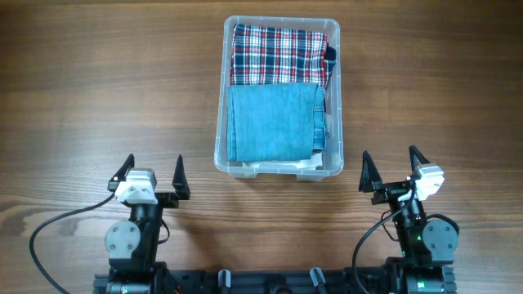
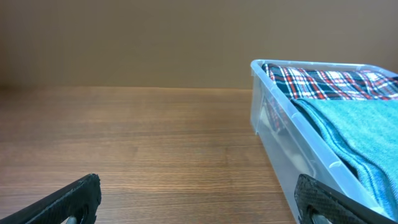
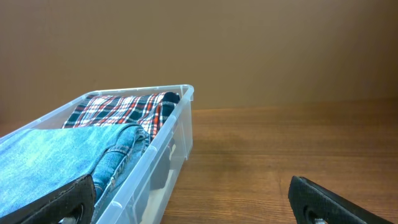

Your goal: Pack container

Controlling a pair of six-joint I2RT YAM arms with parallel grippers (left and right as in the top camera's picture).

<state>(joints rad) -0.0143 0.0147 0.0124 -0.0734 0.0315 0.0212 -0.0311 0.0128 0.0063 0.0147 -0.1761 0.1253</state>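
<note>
**Packed container, both arms idle.** The container (image 1: 220,106) stands on the far middle of the table (image 1: 82,90), ahead of both arms and between them, with its long axis running away from the robot. It is a clear, thin-walled plastic rectangular bin with rounded corners and a thickened rim.

The far half holds a folded plaid cloth (image 1: 274,55) in red, white and dark blue checks. The near half holds folded blue denim (image 1: 270,122), lying flat and meeting the plaid along a straight edge. The right wrist view shows the denim's stitched seams stacked against the right wall. A dark item (image 1: 331,55) sits wedged in the far right corner. A white patch (image 1: 282,167) shows below the denim at the near end; whether it is cloth or a label cannot be told, and no lettering on it is legible.

The table is brown wood with lengthwise grain.

The left gripper (image 1: 154,160) and the right gripper (image 1: 390,155) sit near the table's front edge, apart from the bin. Each has its black, pointed fingers (image 2: 68,202) spread wide and holding nothing. A black cable (image 1: 57,224) loops beside the left arm.
</note>
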